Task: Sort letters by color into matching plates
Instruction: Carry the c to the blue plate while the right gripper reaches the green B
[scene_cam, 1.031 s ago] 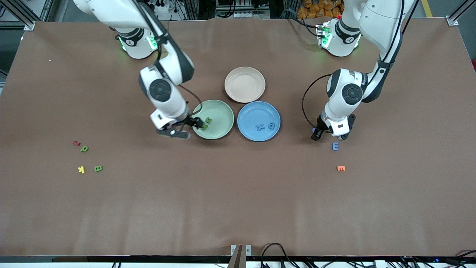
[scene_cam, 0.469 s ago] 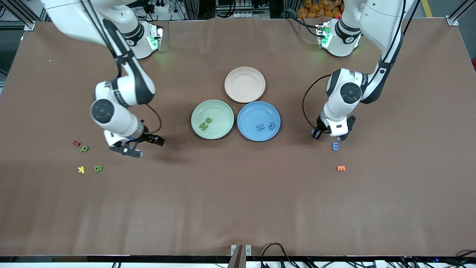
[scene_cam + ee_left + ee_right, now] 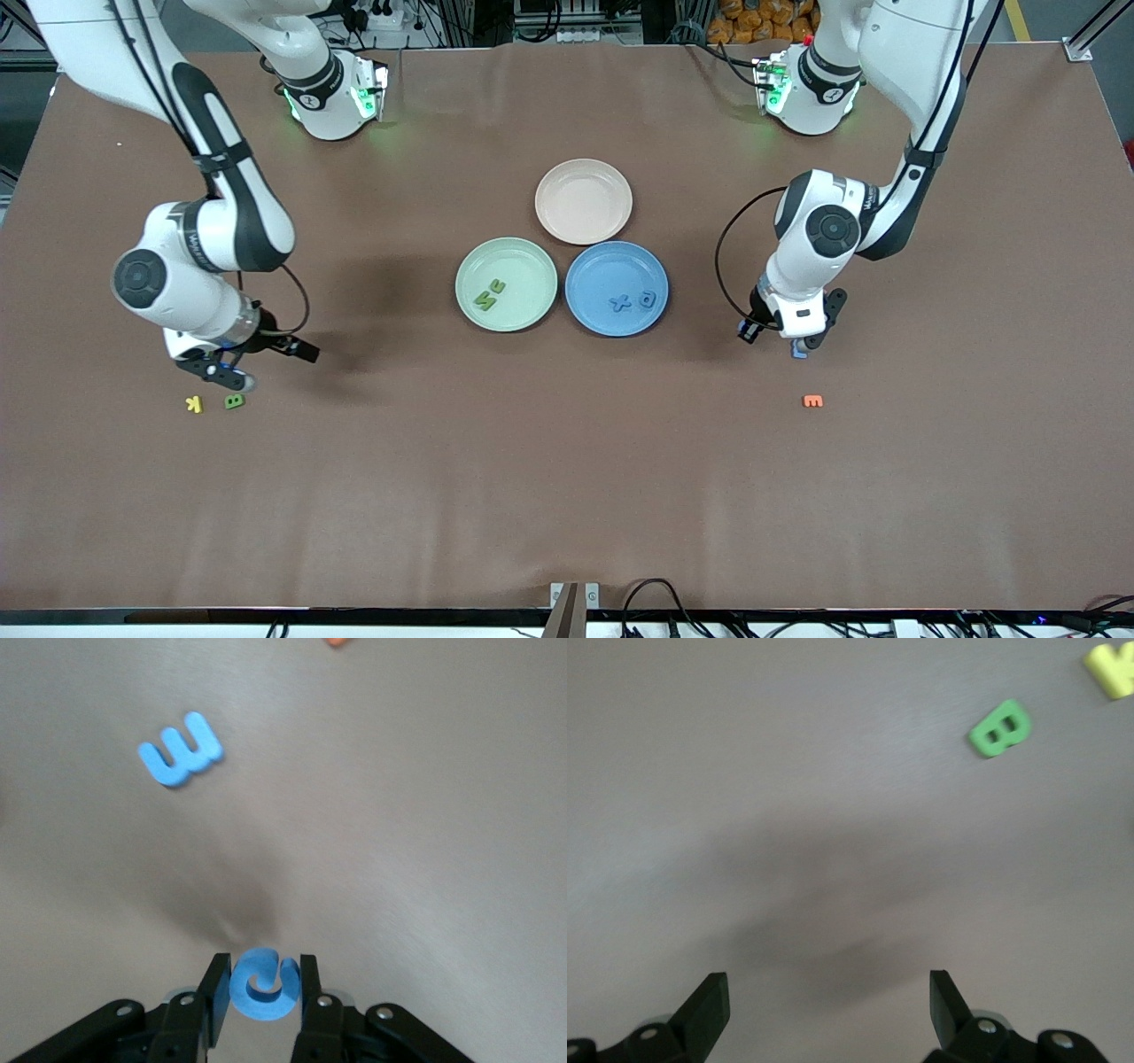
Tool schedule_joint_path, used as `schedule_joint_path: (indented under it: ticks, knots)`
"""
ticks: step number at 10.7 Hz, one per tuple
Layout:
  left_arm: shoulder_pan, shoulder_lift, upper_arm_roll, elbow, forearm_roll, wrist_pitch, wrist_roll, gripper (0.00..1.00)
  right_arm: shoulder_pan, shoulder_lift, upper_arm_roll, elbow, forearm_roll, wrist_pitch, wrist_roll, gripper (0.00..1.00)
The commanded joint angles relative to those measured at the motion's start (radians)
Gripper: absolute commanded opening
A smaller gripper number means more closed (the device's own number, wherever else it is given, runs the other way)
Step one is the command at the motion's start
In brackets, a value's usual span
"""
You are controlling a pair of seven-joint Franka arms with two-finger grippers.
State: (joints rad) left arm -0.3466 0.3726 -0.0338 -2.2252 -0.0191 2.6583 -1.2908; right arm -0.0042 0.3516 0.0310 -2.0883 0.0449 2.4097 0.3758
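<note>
Front view showed the right tool (image 3: 257, 361), fingers apart and empty, had swung from the green plate (image 3: 506, 284) to the green B (image 3: 234, 401); the left tool (image 3: 261, 992) had just closed on a blue letter (image 3: 262, 984).

Counts, as seen:

- Plates – three are counted: one beige plate (image 3: 584, 168), one green plate (image 3: 523, 261), one blue plate (image 3: 594, 270).
- Green letters – three are seen: two in the green plate (image 3: 485, 299) (image 3: 499, 285), one green B (image 3: 234, 401) on the table.
- Blue letters – four are counted: two in the blue plate (image 3: 620, 302) (image 3: 649, 299), one blue E (image 3: 180, 750) on the table, one curled blue letter (image 3: 263, 985) pinched by the left gripper (image 3: 791, 341).
- Yellow letter (image 3: 194, 404): one.
- Orange letter (image 3: 812, 401): one.
- Grippers: two are counted, the right gripper (image 3: 828, 988) with fingers spread.
</note>
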Motion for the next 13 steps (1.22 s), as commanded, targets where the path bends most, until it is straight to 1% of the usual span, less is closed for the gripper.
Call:
schedule_joint_path:
  ticks: [1, 4, 6, 7, 9, 13]
  knots:
    - [-0.057, 0.032, 0.002, 0.151, 0.025, -0.141, -0.015, 0.0, -0.045, 0.038, -0.023, 0.042, 0.012, 0.002, 0.002, 1.0]
    - [-0.135, 0.034, 0.002, 0.24, 0.018, -0.222, -0.042, 0.0, -0.121, 0.078, -0.025, 0.086, 0.013, -0.001, 0.003, 1.0]
    - [-0.199, 0.06, 0.0, 0.294, 0.016, -0.236, -0.09, 0.0, -0.129, 0.139, -0.051, 0.148, 0.013, -0.001, 0.006, 1.0]
    - [-0.241, 0.074, 0.002, 0.314, 0.016, -0.238, -0.123, 0.0, -0.131, 0.162, -0.052, 0.18, 0.026, -0.004, 0.012, 1.0]
    - [-0.313, 0.083, 0.002, 0.323, 0.014, -0.238, -0.16, 0.0, -0.137, 0.216, -0.052, 0.237, 0.091, -0.006, 0.011, 1.0]
    - [-0.417, 0.17, 0.0, 0.374, 0.013, -0.238, -0.183, 0.0, -0.126, 0.303, -0.095, 0.33, 0.092, -0.006, 0.003, 1.0]
